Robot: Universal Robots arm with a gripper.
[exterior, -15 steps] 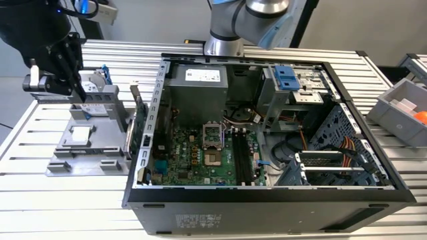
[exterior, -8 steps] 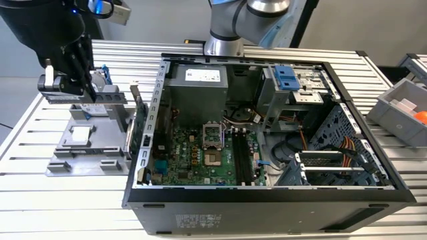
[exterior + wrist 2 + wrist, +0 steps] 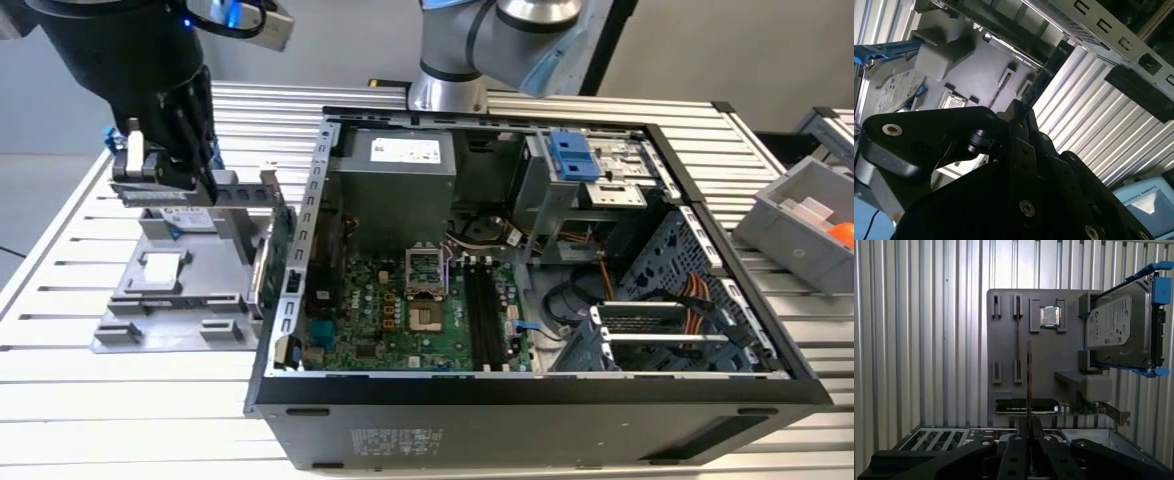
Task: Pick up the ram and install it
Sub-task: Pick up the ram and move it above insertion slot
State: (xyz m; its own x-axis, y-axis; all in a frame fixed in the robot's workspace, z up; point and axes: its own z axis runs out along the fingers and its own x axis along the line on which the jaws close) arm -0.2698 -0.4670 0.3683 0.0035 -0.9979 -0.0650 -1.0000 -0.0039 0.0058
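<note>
In the first wrist view the ram [image 3: 1028, 382] is a thin stick seen edge-on, standing upright between my gripper's [image 3: 1029, 434] black fingers, which are shut on its lower end. It hangs above the grey parts holder [image 3: 1009, 340], over the holder's narrow slots. In the exterior view my gripper [image 3: 180, 168] hovers over the same holder [image 3: 147, 300] at the exterior view's left, outside the open computer case [image 3: 307, 300]. The motherboard's long black ram slots [image 3: 483, 320] lie inside the case, well apart from the gripper.
The holder also carries a hard drive in a blue bracket [image 3: 1119, 327], a processor chip [image 3: 1049, 316] and an expansion card [image 3: 1054, 407]. The case wall [image 3: 287, 260] stands between holder and motherboard. A grey bin [image 3: 801, 215] sits at the exterior view's right.
</note>
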